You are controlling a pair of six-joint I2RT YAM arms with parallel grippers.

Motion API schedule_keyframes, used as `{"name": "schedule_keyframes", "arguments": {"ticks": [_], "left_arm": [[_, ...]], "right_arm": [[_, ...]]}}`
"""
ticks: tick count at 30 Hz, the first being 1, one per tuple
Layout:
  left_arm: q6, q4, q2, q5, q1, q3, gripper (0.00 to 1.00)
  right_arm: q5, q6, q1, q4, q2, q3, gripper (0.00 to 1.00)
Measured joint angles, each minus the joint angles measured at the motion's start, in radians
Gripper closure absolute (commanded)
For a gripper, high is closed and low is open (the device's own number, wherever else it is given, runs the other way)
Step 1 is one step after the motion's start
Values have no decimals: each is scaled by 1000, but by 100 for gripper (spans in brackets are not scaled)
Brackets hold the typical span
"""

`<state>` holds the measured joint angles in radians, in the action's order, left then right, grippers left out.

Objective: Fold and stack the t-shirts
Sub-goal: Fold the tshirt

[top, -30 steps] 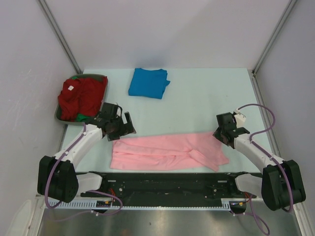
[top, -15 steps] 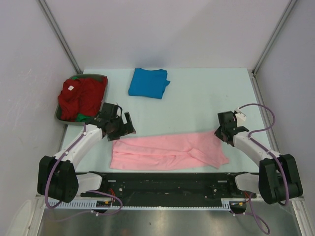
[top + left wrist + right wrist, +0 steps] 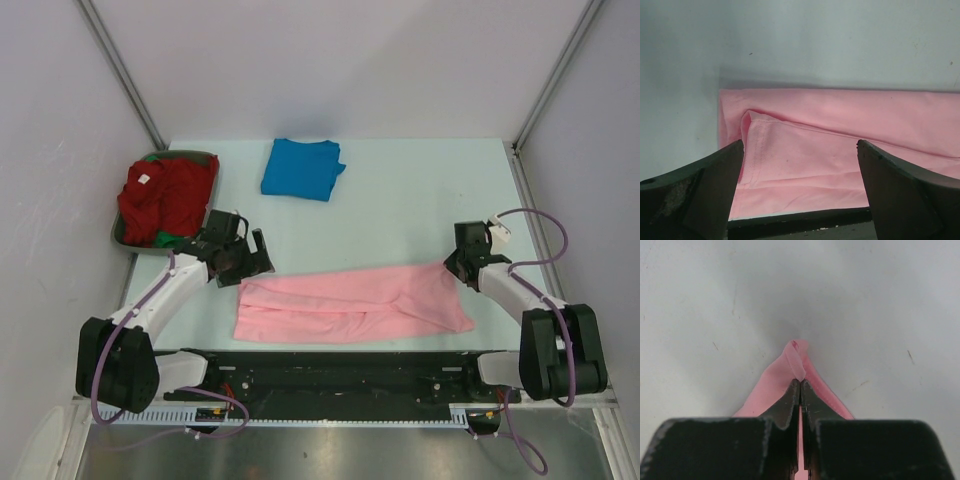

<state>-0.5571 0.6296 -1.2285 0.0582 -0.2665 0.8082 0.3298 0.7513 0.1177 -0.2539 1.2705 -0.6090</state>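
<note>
A pink t-shirt, folded into a long strip, lies across the near part of the table. My right gripper is at its far right corner and shut on a pinch of pink cloth, with the jaws pressed together. My left gripper hovers open over the strip's left end; in the left wrist view the pink shirt shows between the wide-apart fingers, which hold nothing. A folded blue t-shirt rests at the back centre.
A tray at the back left holds a heap of red t-shirts with some green cloth. A black rail runs along the near table edge, just under the pink shirt. Side walls close in left and right.
My right gripper has moved to the right, dragging the pink shirt with it; the strip's left edge has slid right. The left arm has barely moved.
</note>
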Motion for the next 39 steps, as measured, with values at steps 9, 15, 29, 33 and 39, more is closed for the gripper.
{"name": "schedule_keyframes", "arguments": {"ticks": [9,15,29,33,39], "left_arm": [[0,10,68,-4,0,-22,0],[1,32,204,-14,0,-22,0],[-31,-11,166,59,-62,-98,0],[-56,-61,105,70,-73,-113,0],[-74,-122,18,73,-82,-112,0]], "right_arm": [[10,-31,0,87,23,-11,0],[20,-54,5,16,-209,-63,0],[-155,119,147,-351,-448,-10,0],[-192,197,167,-418,-494,50,0],[-196,283,224,-514,-558,69,0]]}}
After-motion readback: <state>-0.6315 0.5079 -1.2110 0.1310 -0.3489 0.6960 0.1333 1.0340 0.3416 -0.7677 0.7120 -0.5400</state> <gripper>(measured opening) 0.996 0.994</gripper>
